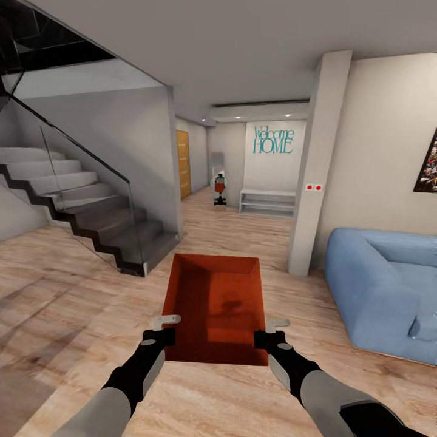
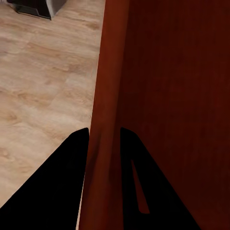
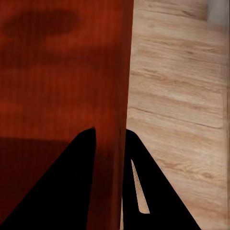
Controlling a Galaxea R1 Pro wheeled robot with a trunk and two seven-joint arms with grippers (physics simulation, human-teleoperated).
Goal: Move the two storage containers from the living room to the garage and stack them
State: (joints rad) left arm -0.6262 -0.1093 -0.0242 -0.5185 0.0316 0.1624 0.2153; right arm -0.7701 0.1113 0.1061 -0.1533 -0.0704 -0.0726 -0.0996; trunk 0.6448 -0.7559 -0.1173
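One storage container (image 1: 215, 306), orange-red and topless, hangs above the light wood-plank floor (image 1: 73, 291) of the living room, carried between the two arms. Its long axis runs straight away from the robot, toward the hallway ahead, and its open side faces up, showing the finely ribbed inside.

Two grippers hold it. The left gripper (image 1: 162, 335) is clamped over the left side wall near the closer end; in the left wrist view the left gripper (image 2: 104, 143) has one dark finger on each face of the thin wall. The right gripper (image 1: 266, 338) clamps the right side wall the same way, and in the right wrist view the right gripper (image 3: 111, 143) straddles the wall edge.

On the far white wall, teal lettering (image 1: 273, 140) reads "Welcome HOME". One blue sofa (image 1: 382, 291) sits to the right, one staircase (image 1: 79, 206) with a glass rail rises at the left, and one wooden door (image 1: 183, 164) stands along the hallway.
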